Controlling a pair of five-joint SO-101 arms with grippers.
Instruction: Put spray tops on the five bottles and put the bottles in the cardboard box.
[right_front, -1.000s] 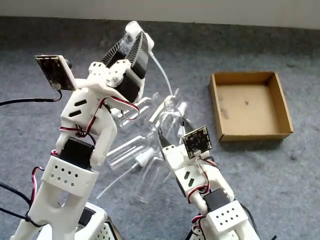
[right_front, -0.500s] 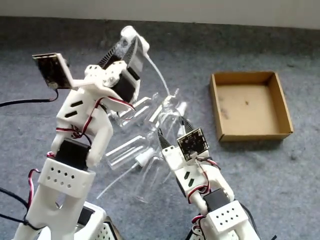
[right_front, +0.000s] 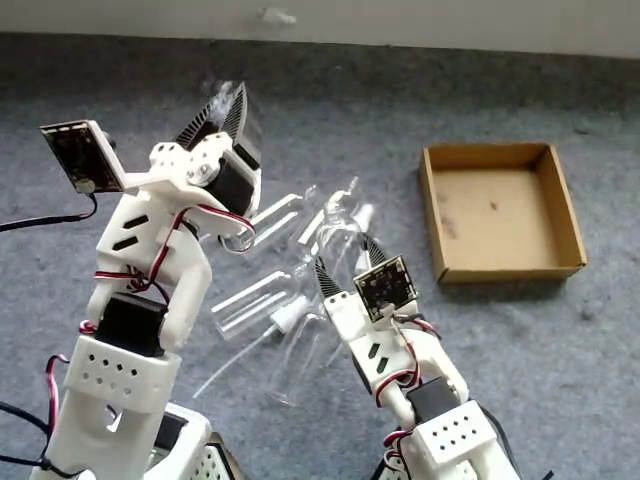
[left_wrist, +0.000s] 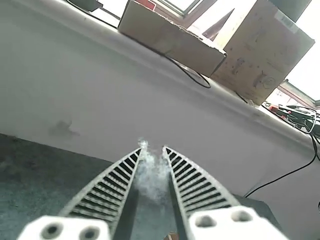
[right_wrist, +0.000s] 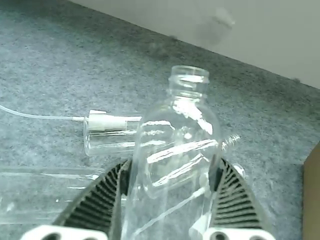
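My right gripper (right_front: 345, 268) is shut on a clear bottle (right_front: 340, 215) and holds it upright, its open neck (right_wrist: 189, 77) bare. The left gripper (right_front: 228, 100) hangs high over the table's far left, its fingers (left_wrist: 107, 185) a narrow gap apart. A whitish blur (left_wrist: 150, 172) shows between them, and I cannot tell what it is. A small blurred white piece (right_front: 275, 15) shows far beyond the fingertips against the wall, also in the right wrist view (right_wrist: 220, 20). The cardboard box (right_front: 430, 210) sits empty at the right.
Several clear bottles (right_front: 250, 295) lie on the grey carpet between the arms, one (right_wrist: 107, 135) with a thin tube beside the held bottle. A white spray top (right_front: 285, 318) with its tube lies near the right arm. A pale wall borders the far side.
The left arm has swung left and down. The white spray top with its long tube, which stuck out of its gripper, is gone from there; a white blur now shows near the wall.
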